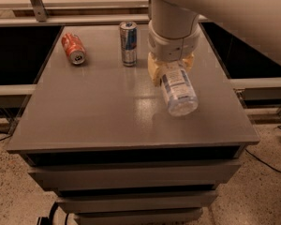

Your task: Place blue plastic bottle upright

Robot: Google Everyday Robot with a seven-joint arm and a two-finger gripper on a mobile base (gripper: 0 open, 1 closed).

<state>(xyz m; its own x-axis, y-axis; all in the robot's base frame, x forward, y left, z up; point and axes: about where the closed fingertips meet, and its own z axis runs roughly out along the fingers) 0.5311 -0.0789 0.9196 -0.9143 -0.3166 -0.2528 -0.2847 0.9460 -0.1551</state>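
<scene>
The blue plastic bottle (178,91) is clear and ribbed with a blue-and-white label. My gripper (170,69) is shut on its upper part and holds it tilted above the grey table (93,111), its base pointing toward the camera and lower right. The cap is hidden behind the yellowish fingers (154,71). The bottle hangs over the right middle of the tabletop, clear of the surface.
A slim blue-and-silver can (128,43) stands upright at the back middle, just left of my gripper. A red-orange can (73,49) lies on its side at the back left. The table's right edge is close to the bottle. Drawers sit below the top.
</scene>
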